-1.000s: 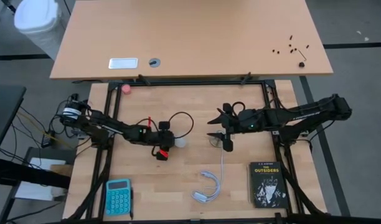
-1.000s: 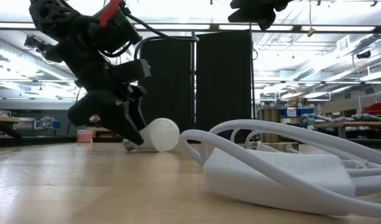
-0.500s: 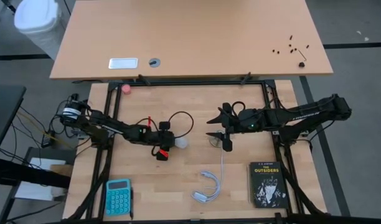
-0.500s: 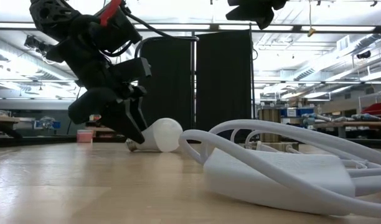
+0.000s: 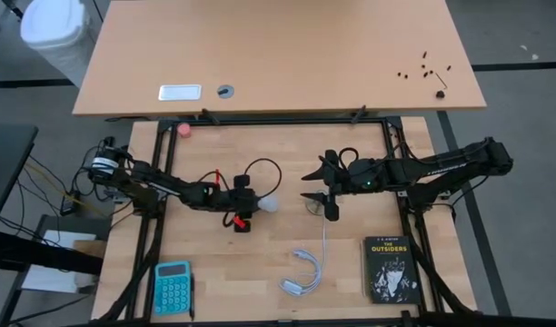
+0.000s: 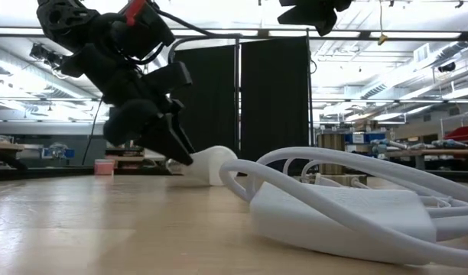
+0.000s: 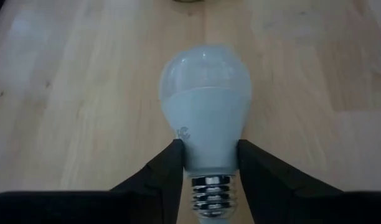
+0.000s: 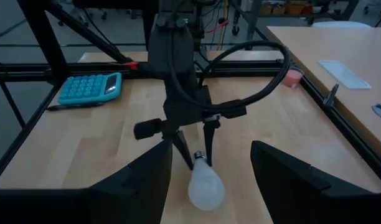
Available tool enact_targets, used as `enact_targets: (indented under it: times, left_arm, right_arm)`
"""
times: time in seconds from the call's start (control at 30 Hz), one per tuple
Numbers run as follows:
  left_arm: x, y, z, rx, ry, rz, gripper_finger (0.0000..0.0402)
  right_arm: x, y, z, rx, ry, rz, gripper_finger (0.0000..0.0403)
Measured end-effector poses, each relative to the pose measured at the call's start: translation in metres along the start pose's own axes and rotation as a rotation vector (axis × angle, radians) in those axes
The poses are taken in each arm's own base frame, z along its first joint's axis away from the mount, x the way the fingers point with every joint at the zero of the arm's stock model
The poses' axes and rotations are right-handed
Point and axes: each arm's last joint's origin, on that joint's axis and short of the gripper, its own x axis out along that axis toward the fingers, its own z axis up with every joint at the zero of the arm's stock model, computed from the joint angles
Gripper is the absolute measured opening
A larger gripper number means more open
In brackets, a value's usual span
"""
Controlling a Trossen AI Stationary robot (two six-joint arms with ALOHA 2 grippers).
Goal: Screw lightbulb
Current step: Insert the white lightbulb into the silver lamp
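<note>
Lifted slightly since a second ago, the lightbulb (image 7: 205, 118) sits clamped at its neck in the left pincer (image 5: 249, 208) above the table (image 5: 260, 254); the right pincer (image 5: 319, 191) hovers part-open nearby, holding nothing.

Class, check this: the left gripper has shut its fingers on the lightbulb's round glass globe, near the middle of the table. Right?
Not quite. The left gripper has shut its fingers on the lightbulb at its narrow neck, just above the screw base, not on the globe. The left wrist view shows it.
</note>
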Motion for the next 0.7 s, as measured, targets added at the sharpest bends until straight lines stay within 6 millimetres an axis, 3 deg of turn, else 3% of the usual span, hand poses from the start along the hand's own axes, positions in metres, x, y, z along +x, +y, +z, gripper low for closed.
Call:
enact_targets:
  times: [0.7]
  left_arm:
    - [-0.001,0.003,0.013,-0.078,-0.131,0.054,0.0151]
  right_arm:
    - [0.000,0.000,0.000,0.008,0.001,-0.007,0.0229]
